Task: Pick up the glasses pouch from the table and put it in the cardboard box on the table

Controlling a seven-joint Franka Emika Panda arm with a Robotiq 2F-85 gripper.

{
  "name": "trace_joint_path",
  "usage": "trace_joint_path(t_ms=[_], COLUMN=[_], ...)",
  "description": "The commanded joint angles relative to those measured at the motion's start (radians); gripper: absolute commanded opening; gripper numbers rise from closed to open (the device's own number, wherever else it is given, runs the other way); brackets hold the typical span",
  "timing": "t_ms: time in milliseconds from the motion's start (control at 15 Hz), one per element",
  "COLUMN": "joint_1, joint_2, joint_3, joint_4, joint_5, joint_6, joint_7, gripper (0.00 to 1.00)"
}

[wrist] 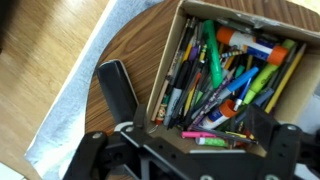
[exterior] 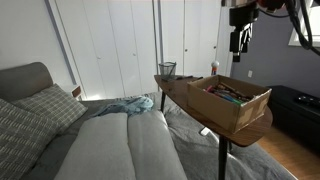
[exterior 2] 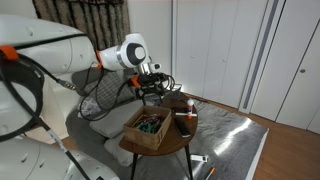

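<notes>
The glasses pouch (wrist: 118,90) is a slim black case lying on the brown wooden table (wrist: 135,40), just beside the cardboard box (wrist: 170,70). In an exterior view the pouch (exterior 2: 183,122) lies between the box (exterior 2: 148,128) and the table's edge (exterior 2: 190,140). The box is full of pens and markers. In another exterior view the box (exterior: 240,112) hides the pouch. My gripper (wrist: 190,152) is open and empty. It hangs well above the table, over the box's edge and to the side of the pouch, as both exterior views show (exterior: 240,40) (exterior 2: 150,88).
A black mesh cup (exterior: 166,69) stands at the table's far end, and a small red-capped bottle (exterior: 213,68) stands near the box. A grey couch with a blue cloth (exterior: 130,105) sits beside the table. White closet doors (exterior: 120,40) stand behind.
</notes>
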Motion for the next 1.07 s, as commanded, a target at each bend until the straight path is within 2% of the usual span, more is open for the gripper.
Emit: trace_joint_path(t_ms=[0,200,267,400,800,1000], joint_1=[-0.012,-0.042,-0.039,-0.05,-0.045,-0.064], joint_2=[-0.044,-0.038,-0.011,-0.008,-0.009,-0.03], joint_3=[-0.118,-0.201,-0.16,-0.175,-0.158,-0.213], joint_4=[-0.103,-0.129,-0.098,-0.102,-0.101,-0.149], joint_5=[0.006,0.059,0.021,0.023,0.021,-0.039], joint_6=[0.114,0.142,0.12,0.121,0.121,0.185], joint_7=[-0.149,-0.183,-0.161,-0.17,-0.167,-0.291], gripper=[1.0,1.0,1.0,1.0,1.0,1.0])
